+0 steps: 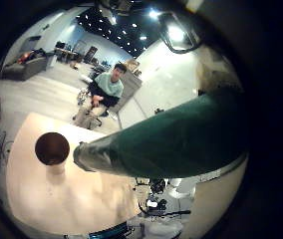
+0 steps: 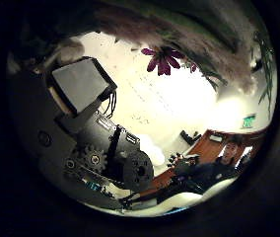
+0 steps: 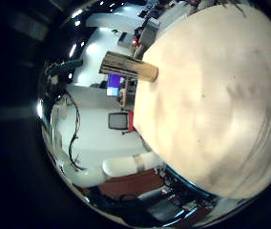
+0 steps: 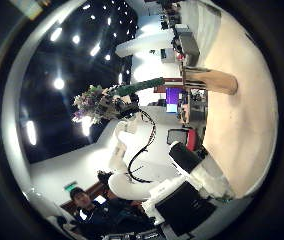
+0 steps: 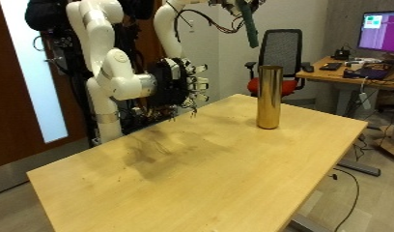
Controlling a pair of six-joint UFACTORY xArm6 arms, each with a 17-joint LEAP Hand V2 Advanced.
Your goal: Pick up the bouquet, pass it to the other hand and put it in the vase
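Note:
A tall golden vase stands upright on the wooden table, near its far edge. My left hand is high above it at the view's top edge, shut on the bouquet, whose dark green wrap points down. In the left little finger side palm view the wrap fills much of the picture, with the vase's mouth to the left of the wrap's tip. Flowers show in the left thumb side palm view. My right hand is open and holds nothing, above the table's back edge. The right palm views show the vase and the bouquet.
An office chair and a desk with a monitor stand behind the table, beyond the vase. The table's front edge is close to the camera.

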